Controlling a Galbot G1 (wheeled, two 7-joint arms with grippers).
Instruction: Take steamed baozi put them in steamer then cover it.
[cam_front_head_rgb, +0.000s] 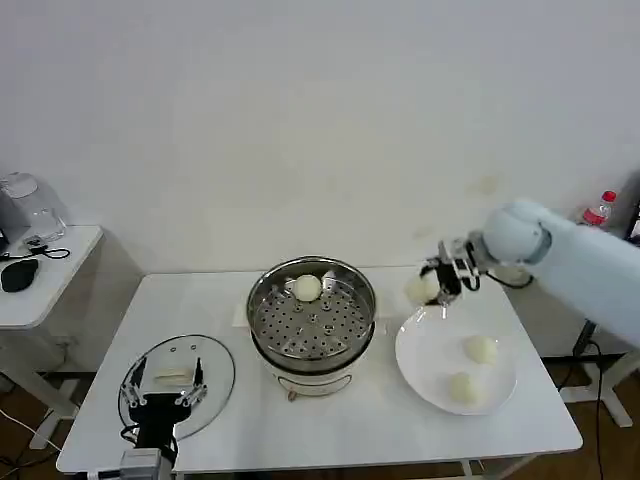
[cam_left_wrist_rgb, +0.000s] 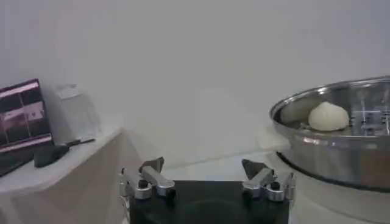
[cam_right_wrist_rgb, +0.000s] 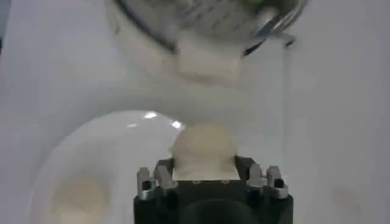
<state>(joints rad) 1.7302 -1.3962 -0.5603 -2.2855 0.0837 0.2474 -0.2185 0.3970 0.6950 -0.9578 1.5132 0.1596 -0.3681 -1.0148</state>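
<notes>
Steel steamer sits mid-table, uncovered, perforated tray exposed. Open top is needed for loading; the lid lies flat on the table off to the robot's left, well apart from the pot, so it does not block the transfer path.

Right tool is clamped on one bun, held in the air above the far rim of the plate, between plate and steamer. In the right wrist view the bun sits between the fingers, pinched at its sides, with the steamer's white base ahead. Judgement: a side grip keeps the soft dough from being crushed from above and leaves the underside free to set down on the tray. Bun appears clear of the plate, though the head view is not decisive on height.

Left tool hangs over the lid, fingers apart, gripping nothing. In the left wrist view its fingers stand wide, steamer to one side. Judgement: parked there ready for the covering step.

Counts:
- Buns: four. One in the steamer at the far side of the tray; one in the right tool; two on the plate.
- Steamer: one. Lid: one. Plate: one.

Judged progress: one of four loaded, second in transit, cover not yet on.
</notes>
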